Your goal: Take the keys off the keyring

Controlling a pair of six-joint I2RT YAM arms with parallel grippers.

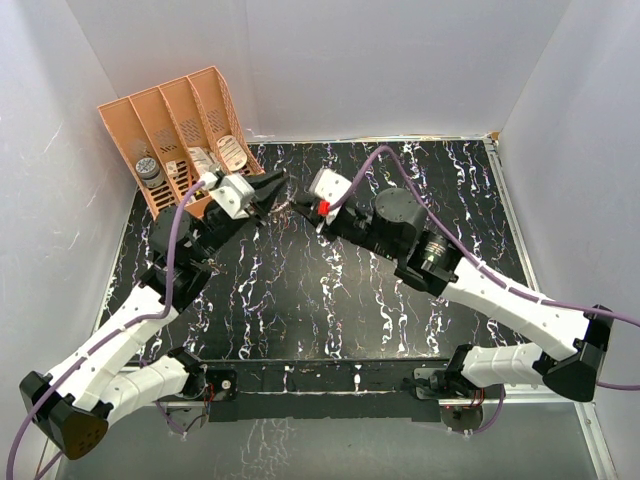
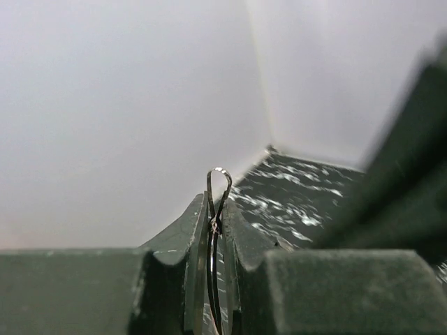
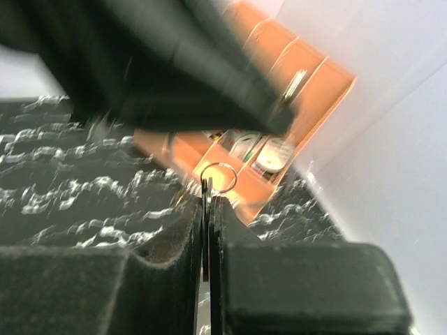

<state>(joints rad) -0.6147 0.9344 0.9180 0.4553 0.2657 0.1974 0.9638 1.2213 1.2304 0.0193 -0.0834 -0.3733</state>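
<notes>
Stretching below, the black marbled worktop (image 1: 330,300) carries an orange rack (image 1: 180,130) at its far-left corner; both arms meet beside it. Now the left pincer (image 2: 216,213) clamps the thin silvery keyring (image 2: 219,169), seen edge-on, while the right pincer (image 3: 207,206) nips a key (image 3: 206,187), its blurred neighbour crowding the view.

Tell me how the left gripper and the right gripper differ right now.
The left gripper pinches a narrow wire loop, seen edge-on in its camera; the right gripper pinches a thin dark piece with a small round ring at its tip, seen face-on. From above, the left gripper sits right by the orange rack; the right gripper sits further from it. Both are shut, fingertips close together above the table.
</notes>
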